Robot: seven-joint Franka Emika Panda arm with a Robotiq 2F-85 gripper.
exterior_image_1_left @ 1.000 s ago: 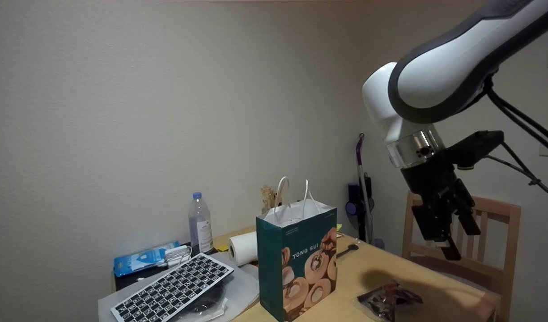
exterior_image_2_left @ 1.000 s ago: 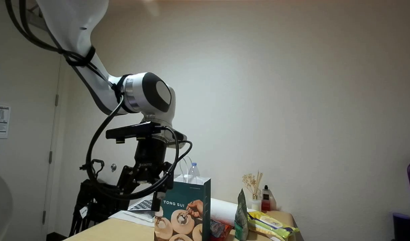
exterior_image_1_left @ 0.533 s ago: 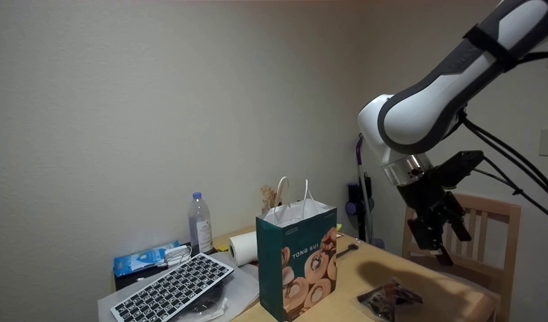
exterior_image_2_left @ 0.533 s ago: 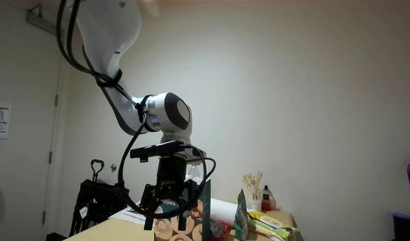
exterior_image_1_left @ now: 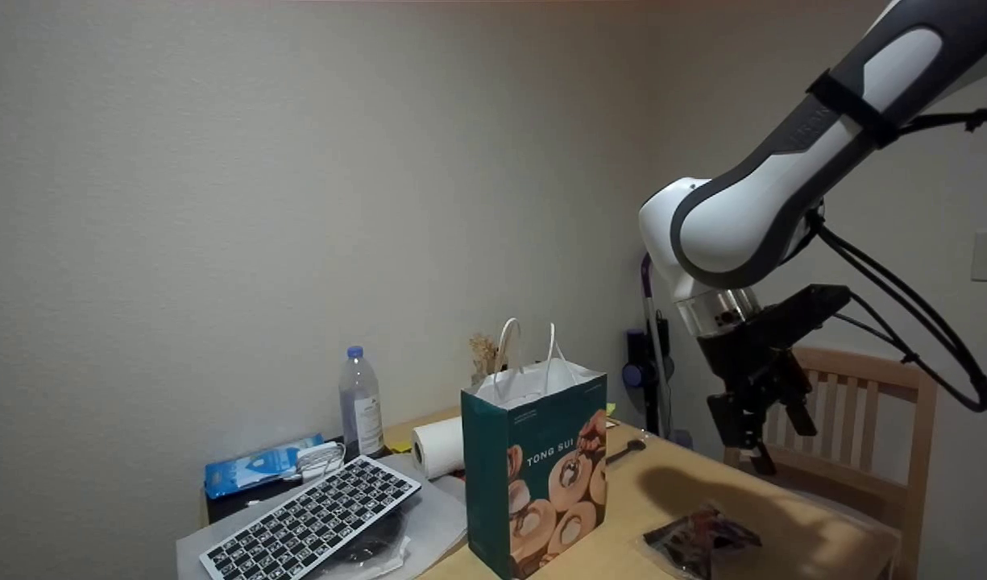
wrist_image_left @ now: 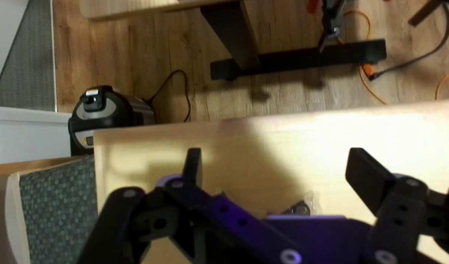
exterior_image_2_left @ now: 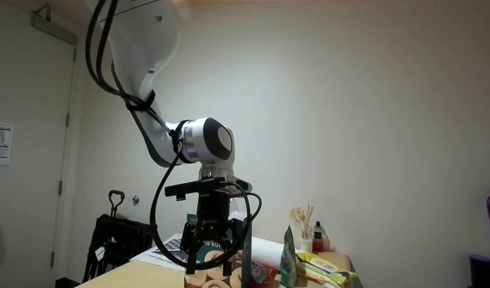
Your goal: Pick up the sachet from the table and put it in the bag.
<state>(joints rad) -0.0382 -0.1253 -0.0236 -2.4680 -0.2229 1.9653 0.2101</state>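
The sachet (exterior_image_1_left: 701, 541) lies on the worktop (exterior_image_1_left: 634, 483), outside the bag (exterior_image_1_left: 535, 475); its wrapper is partly clear, with dark and reddish patches. The bag stands upright near it, the two apart; it is green, lettered TONG SUI, its white handles upright and its mouth open. I find the gripper (wrist_image_left: 275, 161) suspended above the worktop, pointing downward and clear of the sachet. Its fingers (wrist_image_left: 369, 176) are spread wide apart, with worktop visible through the gap; the wrist view gives only part of the sachet, the remainder being hidden behind the gripper. In an exterior view the gripper stands in front of the bag, and a looped cable (exterior_image_2_left: 153, 214) crosses before it. Also noted: a white roll (exterior_image_1_left: 438, 448), on its side behind the bag in both exterior views; a bottle (exterior_image_1_left: 360, 415) with a blue cap, upright; a white-framed panel (exterior_image_1_left: 312, 519) of dark squares, tilted; a green pouch (exterior_image_2_left: 288, 260), standing; a yellow pack (exterior_image_2_left: 323, 268), lying beside the pouch. A wooden chair (exterior_image_1_left: 872, 369) stands beyond the worktop's edge.
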